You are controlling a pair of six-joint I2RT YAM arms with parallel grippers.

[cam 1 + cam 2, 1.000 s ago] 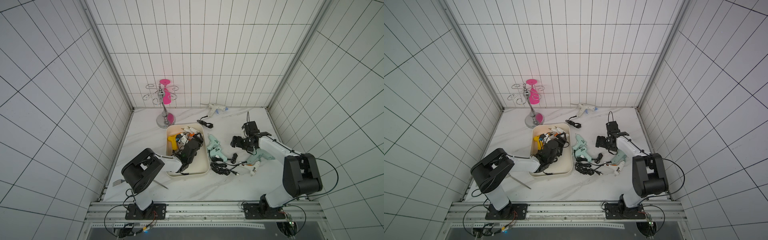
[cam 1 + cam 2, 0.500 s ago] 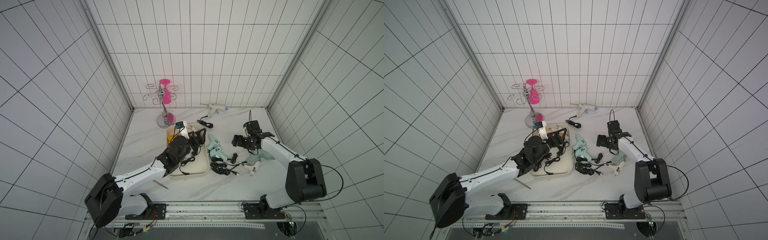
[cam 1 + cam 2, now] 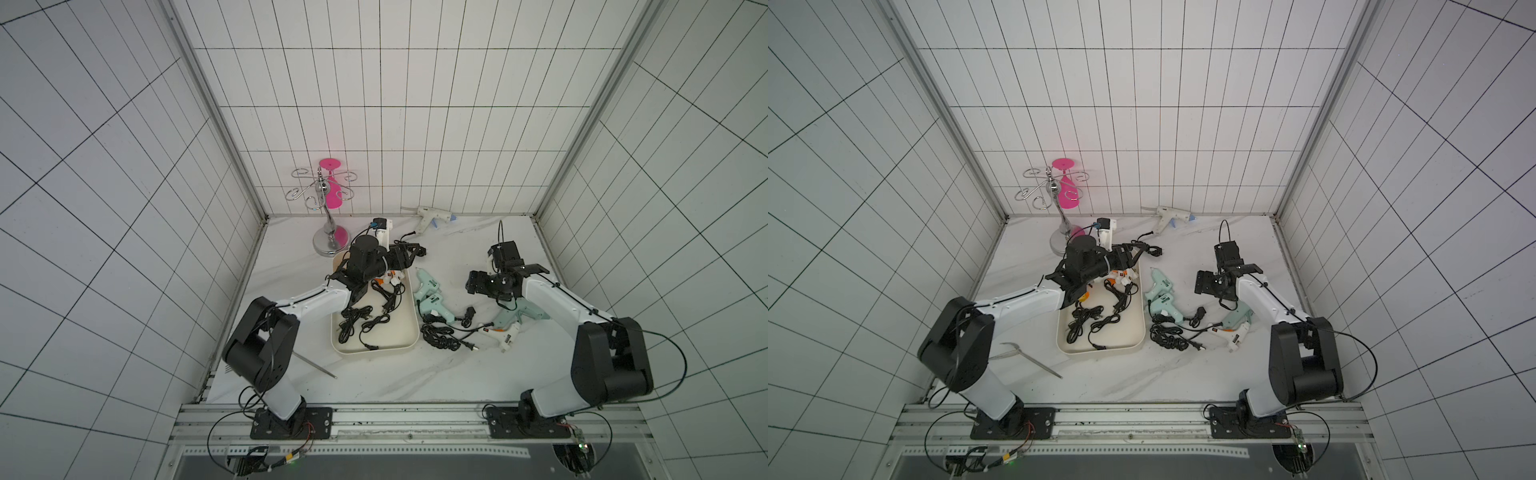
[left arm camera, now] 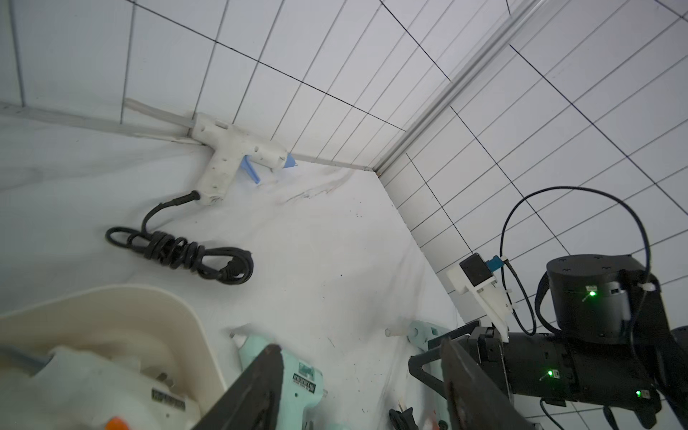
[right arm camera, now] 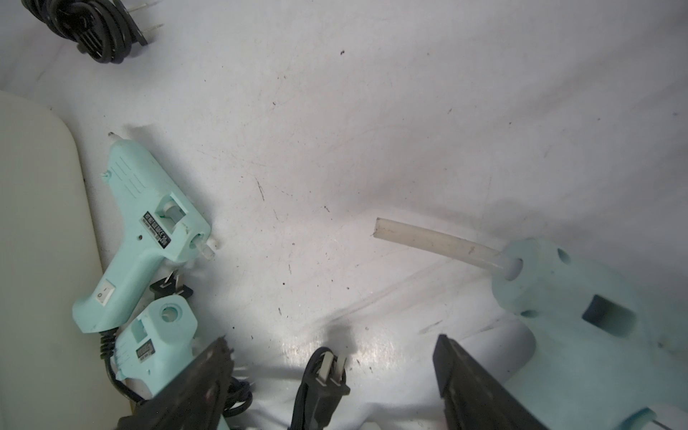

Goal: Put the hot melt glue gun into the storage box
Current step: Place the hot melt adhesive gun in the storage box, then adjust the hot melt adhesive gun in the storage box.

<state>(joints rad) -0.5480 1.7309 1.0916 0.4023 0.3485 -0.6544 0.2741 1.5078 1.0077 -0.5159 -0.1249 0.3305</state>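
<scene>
Cream plastic, the storage box [image 3: 397, 332] lies nearest, black cords [image 3: 357, 324] inside and a white-and-orange glue gun [image 4: 96, 387] at its far end. Just right of it lie two mint glue guns [image 3: 427, 284]; right of those my right gripper [image 5: 331, 339] hangs spread, empty. My left gripper [image 4: 359, 348], spread and empty too, hovers over the box's far corner. A white glue gun [image 3: 428, 216] lies by the back wall [image 3: 415, 124].

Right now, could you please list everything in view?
cream-white plastic storage tray: one, table centre.
white-and-orange plastic glue guns: two, in tray and right of it.
mint-green plastic glue guns: three, right of tray.
white glue gun with blue trigger: one, back wall.
black cords: several, in and beside tray.
chrome rack, pink glass: one each, back left.
metal tweezers: one, front left.
left tool: open, over tray's far end.
right tool: open, above table.
</scene>
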